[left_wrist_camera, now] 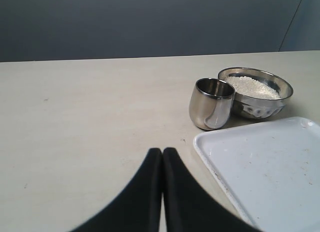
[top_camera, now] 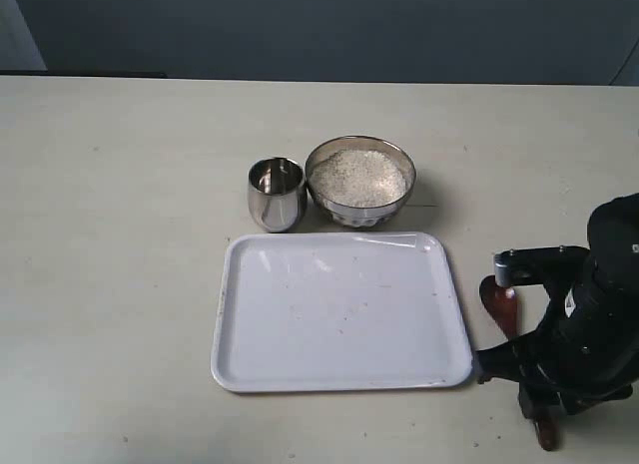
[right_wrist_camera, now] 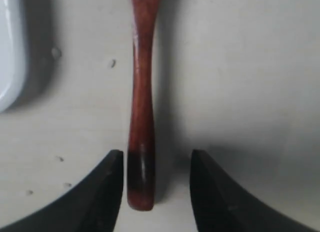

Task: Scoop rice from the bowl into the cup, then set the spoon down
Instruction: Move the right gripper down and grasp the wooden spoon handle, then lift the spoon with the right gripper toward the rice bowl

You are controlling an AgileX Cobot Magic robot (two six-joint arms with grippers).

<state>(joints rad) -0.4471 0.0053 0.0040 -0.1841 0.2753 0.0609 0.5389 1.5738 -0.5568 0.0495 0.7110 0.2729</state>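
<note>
The steel bowl (top_camera: 360,181) (left_wrist_camera: 256,92) holds a heap of white rice (top_camera: 361,177) (left_wrist_camera: 252,86). The small steel cup (top_camera: 277,193) (left_wrist_camera: 212,103) stands just left of it. The reddish-brown wooden spoon (top_camera: 500,302) (right_wrist_camera: 141,107) lies flat on the table right of the tray, partly hidden under the right gripper in the exterior view. My right gripper (right_wrist_camera: 156,159) is open and straddles the end of the spoon's handle, which lies close to one finger. My left gripper (left_wrist_camera: 162,153) is shut and empty, over bare table short of the cup; it is outside the exterior view.
A white tray (top_camera: 339,309) (left_wrist_camera: 265,167) lies in front of the bowl and cup, with a few stray grains on it. Its corner (right_wrist_camera: 10,52) sits close beside the spoon handle. A dark wall runs along the table's far edge.
</note>
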